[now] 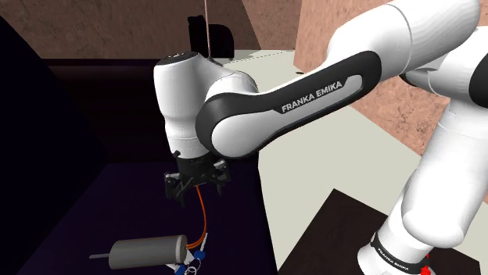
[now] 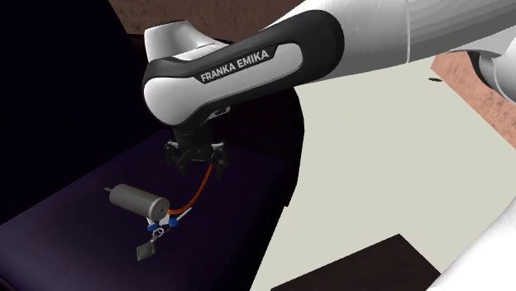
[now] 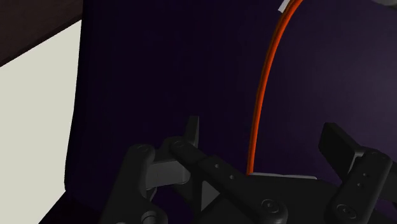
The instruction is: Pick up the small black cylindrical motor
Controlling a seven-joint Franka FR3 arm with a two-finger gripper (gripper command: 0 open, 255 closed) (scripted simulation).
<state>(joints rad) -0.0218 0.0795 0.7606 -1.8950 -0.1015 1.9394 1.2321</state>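
Two black fingers (image 3: 191,130) stand apart, clamped on nothing. One thin orange wire (image 3: 261,95) passes between them, clear of both fingertips. One white arm with dark joints (image 1: 258,117) holds them above one dark purple surface (image 2: 240,223). One small grey cylindrical motor (image 2: 136,201) lies on its side on this surface, apart from the fingers: at 7 o'clock from them in the shoulder view, at 8 o'clock in the second exterior view. One thin shaft (image 1: 100,255) projects from its end facing away from the fingers.
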